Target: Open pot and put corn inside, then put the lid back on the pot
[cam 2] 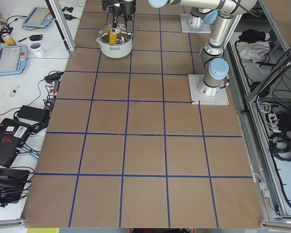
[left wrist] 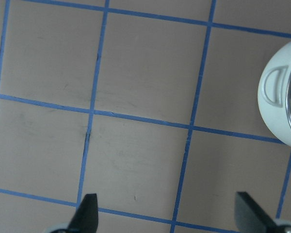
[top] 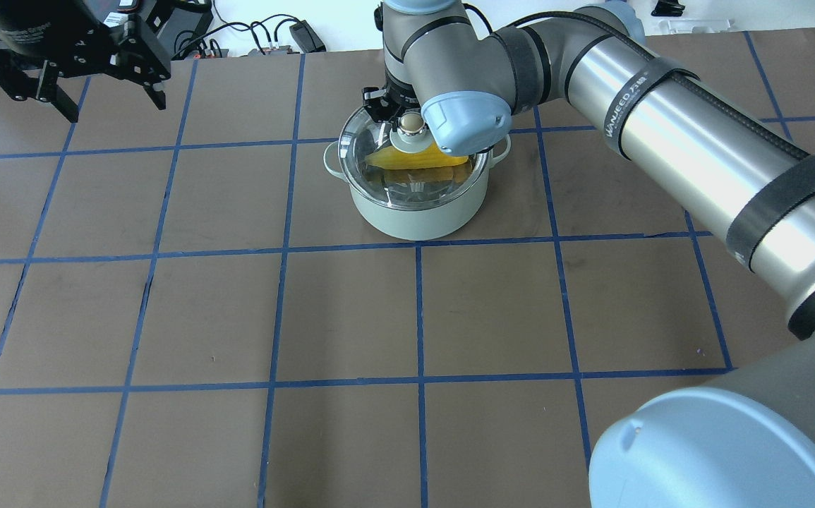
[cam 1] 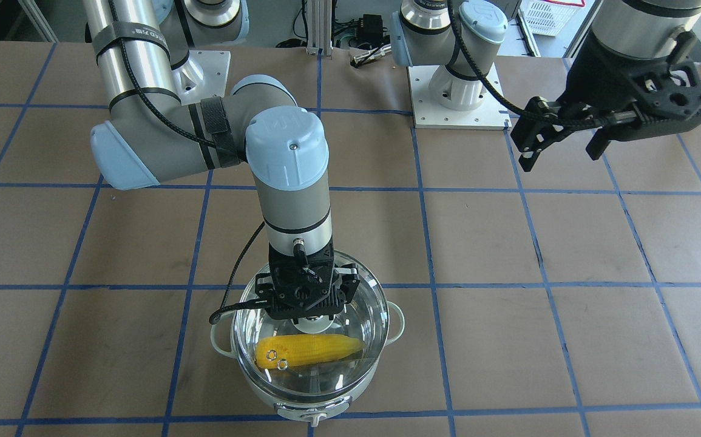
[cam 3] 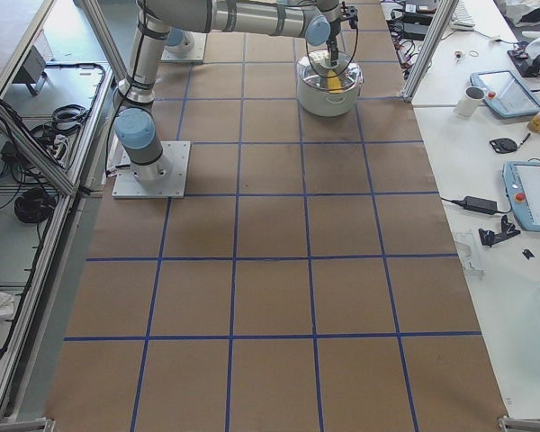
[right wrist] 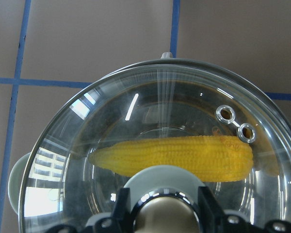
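The pale grey-green pot stands on the table, also in the overhead view. The yellow corn lies inside it, seen through the glass in the right wrist view. The clear glass lid covers the pot's mouth; I cannot tell whether it rests on the rim. My right gripper points straight down, its jaws shut on the lid's beige knob. My left gripper is open and empty, high above the table, far from the pot.
Brown table surface with a blue tape grid. The two arm base plates sit at the robot's side. The right forearm stretches across the table toward the pot. Benches with tablets and cables lie beyond the table's end.
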